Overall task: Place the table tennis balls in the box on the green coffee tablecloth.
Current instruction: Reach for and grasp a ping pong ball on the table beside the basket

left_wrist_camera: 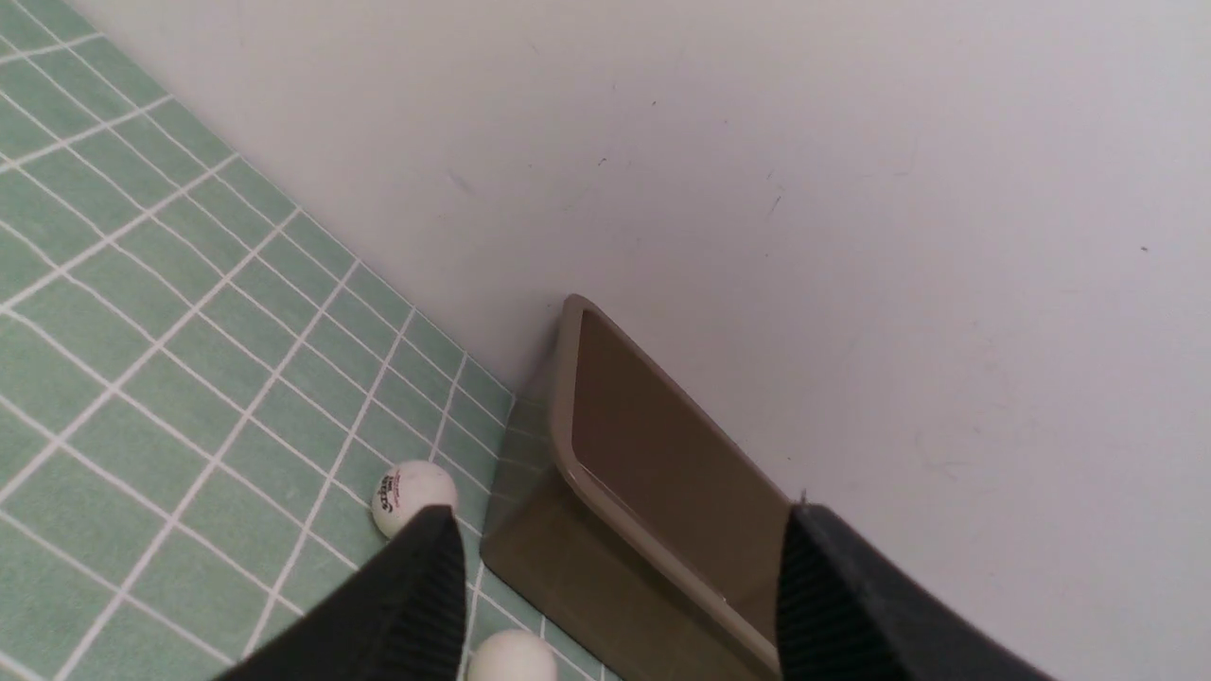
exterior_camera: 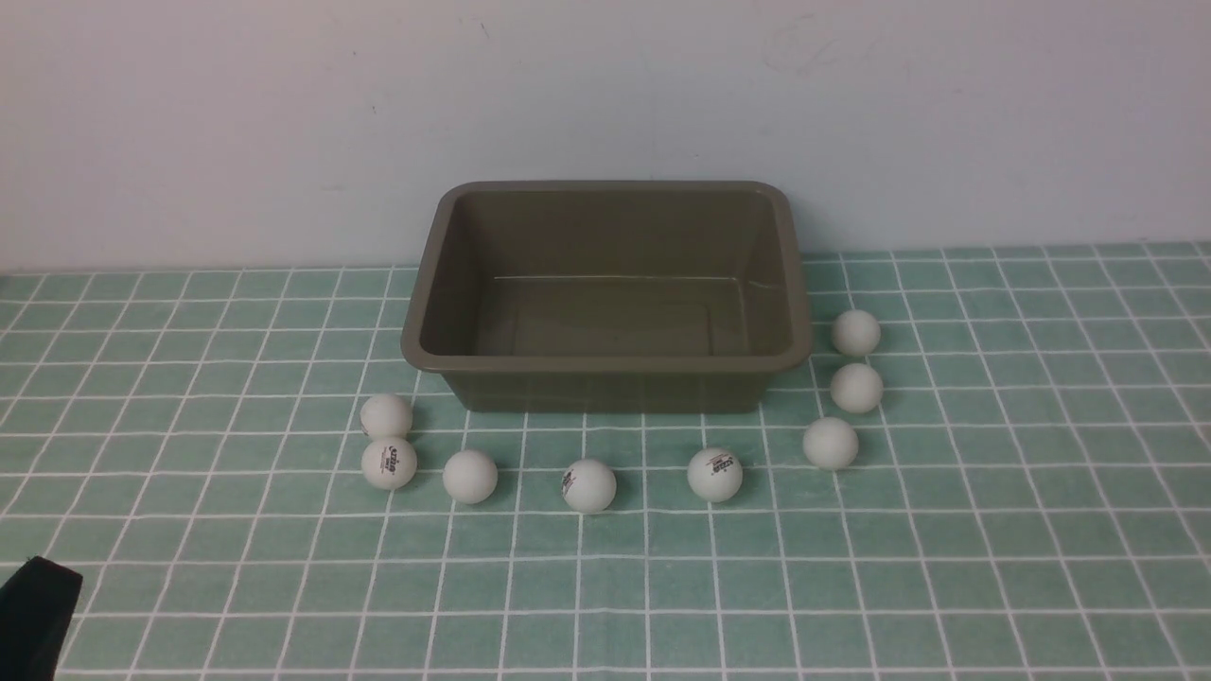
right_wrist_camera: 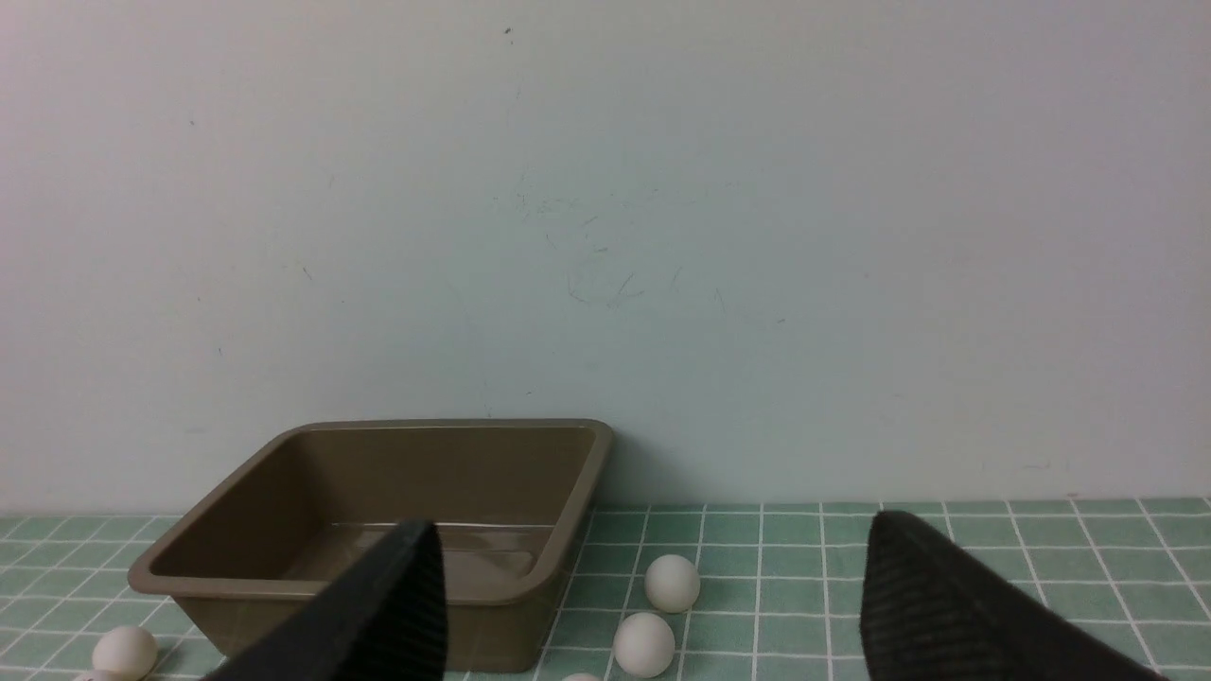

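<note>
The olive-brown box point(exterior_camera: 605, 362) stands empty at the back middle of the green coffee tablecloth point(exterior_camera: 851, 567). Several white table tennis balls lie around it. Two are at its front left corner point(exterior_camera: 386, 415) point(exterior_camera: 389, 462), three run along its front point(exterior_camera: 470, 476) point(exterior_camera: 588, 485) point(exterior_camera: 714, 474), and three sit at its right side point(exterior_camera: 830, 443) point(exterior_camera: 856, 388) point(exterior_camera: 856, 333). My left gripper point(left_wrist_camera: 620, 558) is open and empty, looking past a logo ball point(left_wrist_camera: 413, 497) at the box's left end point(left_wrist_camera: 568, 416). My right gripper point(right_wrist_camera: 653, 567) is open and empty, facing the box point(right_wrist_camera: 426, 473) and two balls point(right_wrist_camera: 673, 583) point(right_wrist_camera: 644, 644).
A pale wall point(exterior_camera: 605, 95) rises right behind the box. A black part of my left arm point(exterior_camera: 38, 615) shows at the near left corner of the front view. The right arm is out of the front view.
</note>
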`<state>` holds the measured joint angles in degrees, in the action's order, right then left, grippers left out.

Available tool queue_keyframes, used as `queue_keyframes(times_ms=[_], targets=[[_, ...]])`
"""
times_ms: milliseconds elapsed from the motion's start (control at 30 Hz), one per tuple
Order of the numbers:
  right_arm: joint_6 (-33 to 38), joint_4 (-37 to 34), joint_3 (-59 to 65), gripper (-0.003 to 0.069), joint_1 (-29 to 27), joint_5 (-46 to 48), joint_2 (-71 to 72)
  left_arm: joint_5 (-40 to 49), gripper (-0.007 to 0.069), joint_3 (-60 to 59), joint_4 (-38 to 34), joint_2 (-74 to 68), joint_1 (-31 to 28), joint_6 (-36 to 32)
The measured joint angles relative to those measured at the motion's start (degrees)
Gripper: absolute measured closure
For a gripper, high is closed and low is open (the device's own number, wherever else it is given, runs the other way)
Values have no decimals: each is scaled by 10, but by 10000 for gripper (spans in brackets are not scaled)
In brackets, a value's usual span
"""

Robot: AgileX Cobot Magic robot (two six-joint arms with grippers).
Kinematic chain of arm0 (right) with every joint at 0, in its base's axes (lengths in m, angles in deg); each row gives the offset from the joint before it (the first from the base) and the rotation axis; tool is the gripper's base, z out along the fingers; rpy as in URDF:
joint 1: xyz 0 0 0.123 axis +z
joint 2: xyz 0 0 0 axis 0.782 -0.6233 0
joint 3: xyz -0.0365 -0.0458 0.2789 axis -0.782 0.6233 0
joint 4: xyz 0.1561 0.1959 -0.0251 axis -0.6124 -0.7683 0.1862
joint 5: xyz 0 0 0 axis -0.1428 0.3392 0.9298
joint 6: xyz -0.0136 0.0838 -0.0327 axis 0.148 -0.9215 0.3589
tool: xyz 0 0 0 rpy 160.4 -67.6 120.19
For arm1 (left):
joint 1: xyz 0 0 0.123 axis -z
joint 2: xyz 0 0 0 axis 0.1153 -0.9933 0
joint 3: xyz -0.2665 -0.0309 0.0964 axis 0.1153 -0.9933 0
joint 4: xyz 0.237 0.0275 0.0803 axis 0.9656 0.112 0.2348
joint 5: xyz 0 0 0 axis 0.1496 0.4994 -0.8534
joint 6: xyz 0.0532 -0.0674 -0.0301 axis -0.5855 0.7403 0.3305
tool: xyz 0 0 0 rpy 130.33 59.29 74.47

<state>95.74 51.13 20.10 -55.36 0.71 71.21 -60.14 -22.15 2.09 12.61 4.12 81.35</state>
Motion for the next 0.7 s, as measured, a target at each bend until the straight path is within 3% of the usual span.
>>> queue_keyframes(times_ms=[233,367,467,700], targets=[[0,0,0,127,0,0,0,40,220,20,1,0,0,-80],[0,-1,0,127,0,1,0,143,220,94,4,-1,0,-215],[0,-2,0,127,0,6,0,198,220,146,17,-35,0,-262],[11,-2,0,127,0,30,0,305,220,265,158,-251,0,-275]])
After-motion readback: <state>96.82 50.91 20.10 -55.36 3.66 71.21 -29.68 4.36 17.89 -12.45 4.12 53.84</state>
